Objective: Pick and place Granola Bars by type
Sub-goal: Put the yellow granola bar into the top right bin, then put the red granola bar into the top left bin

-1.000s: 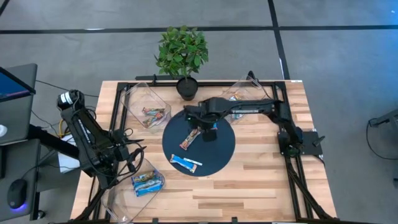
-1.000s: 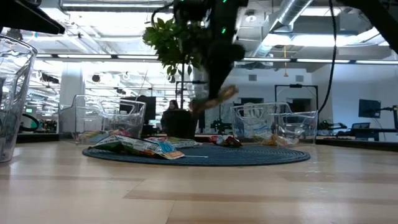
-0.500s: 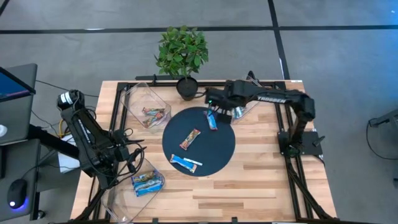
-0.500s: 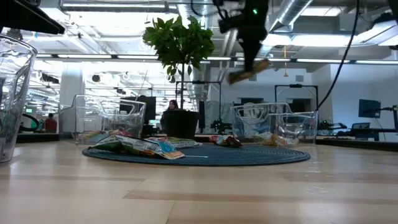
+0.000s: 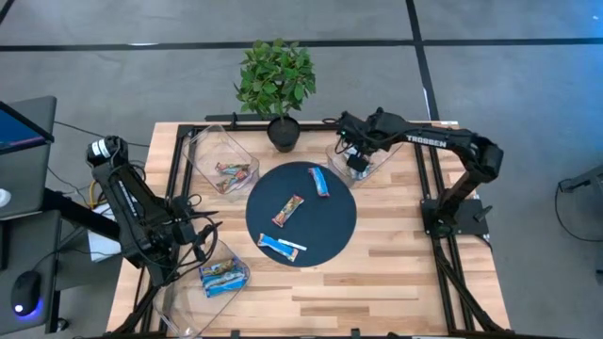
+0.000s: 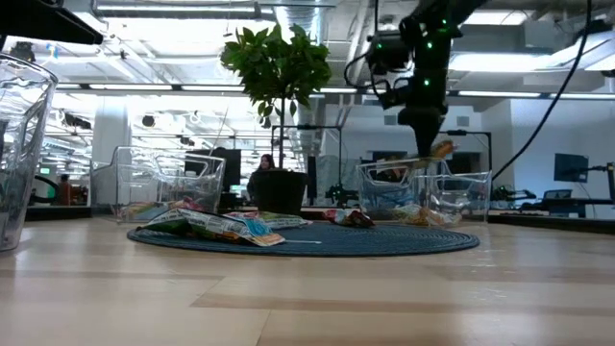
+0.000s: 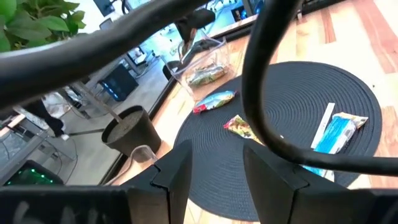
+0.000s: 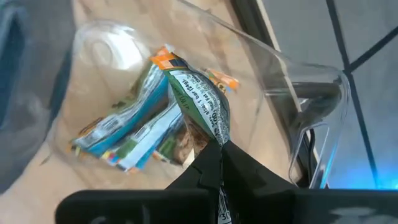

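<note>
Bar (image 8: pixel 198 99) clenched in right gripper (image 8: pixel 214 152) has moved from mat (image 5: pixel 330 235) to bin (image 5: pixel 369 162) at 1 o'clock; left gripper (image 7: pixel 214 180) open.

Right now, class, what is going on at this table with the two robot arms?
The right hand is shut on a granola bar and holds it over a clear bin at the table's far right, which already has bars in it. Three more bars lie on the round dark mat. Two other clear bins, far left and near left, hold bars too. The left arm waits at the table's left edge, its hand open.
</note>
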Tool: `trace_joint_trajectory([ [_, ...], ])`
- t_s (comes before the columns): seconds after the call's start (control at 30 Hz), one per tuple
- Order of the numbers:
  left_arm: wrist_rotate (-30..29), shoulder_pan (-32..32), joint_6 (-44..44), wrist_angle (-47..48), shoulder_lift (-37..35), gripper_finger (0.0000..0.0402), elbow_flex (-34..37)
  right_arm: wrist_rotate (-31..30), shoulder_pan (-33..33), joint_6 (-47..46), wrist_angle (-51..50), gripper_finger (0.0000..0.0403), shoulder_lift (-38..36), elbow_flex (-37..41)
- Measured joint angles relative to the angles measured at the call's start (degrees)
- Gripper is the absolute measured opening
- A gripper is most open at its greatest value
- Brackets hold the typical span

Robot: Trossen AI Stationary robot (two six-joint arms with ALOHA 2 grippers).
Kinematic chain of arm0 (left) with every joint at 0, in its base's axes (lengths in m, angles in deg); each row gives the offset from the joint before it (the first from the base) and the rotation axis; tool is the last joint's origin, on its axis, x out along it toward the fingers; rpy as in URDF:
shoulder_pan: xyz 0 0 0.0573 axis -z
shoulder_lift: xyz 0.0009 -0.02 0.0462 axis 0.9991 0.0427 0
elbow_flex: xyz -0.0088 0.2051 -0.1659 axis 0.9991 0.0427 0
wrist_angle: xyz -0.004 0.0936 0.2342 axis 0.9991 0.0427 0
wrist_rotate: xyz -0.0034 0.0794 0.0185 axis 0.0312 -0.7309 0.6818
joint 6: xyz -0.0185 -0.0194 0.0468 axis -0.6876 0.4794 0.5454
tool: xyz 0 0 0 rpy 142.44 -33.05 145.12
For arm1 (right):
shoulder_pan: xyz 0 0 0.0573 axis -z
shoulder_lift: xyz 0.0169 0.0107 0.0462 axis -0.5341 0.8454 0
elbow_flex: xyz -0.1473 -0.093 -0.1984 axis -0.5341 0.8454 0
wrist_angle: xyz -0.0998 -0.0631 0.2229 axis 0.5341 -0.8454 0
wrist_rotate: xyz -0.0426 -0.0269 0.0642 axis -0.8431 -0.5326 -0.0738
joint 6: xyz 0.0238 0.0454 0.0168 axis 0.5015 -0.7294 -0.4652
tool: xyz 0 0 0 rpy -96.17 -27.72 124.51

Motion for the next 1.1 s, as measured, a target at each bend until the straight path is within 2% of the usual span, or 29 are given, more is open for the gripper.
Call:
trace_joint_trajectory([
  [0.2,-0.5,0.0,0.0,0.0,0.0,0.0139,0.0,0.0,2.3,-0.6,1.8,0.0021,0.7,1.4],
  [0.6,0.7,0.0,-0.1,0.0,0.0,0.0139,0.0,-0.7,1.9,-3.8,2.0,0.0166,-0.9,1.4],
  [0.77,0.7,0.0,-0.1,-0.2,0.0,0.0139,0.0,-1.0,-4.4,-0.1,6.0,0.0182,-7.7,1.4],
  [0.9,0.4,0.0,0.0,-1.0,0.0,0.0139,0.0,3.3,-10.6,4.5,11.5,0.0174,-15.4,2.9],
  [1.0,0.0,0.0,2.1,-2.5,0.0,0.0139,0.0,8.7,-15.0,7.6,21.5,0.0162,-23.2,10.1],
  [1.1,0.0,0.0,5.0,-3.7,0.0,0.0139,0.0,12.2,-18.9,9.1,34.4,0.0148,-32.0,21.2],
])
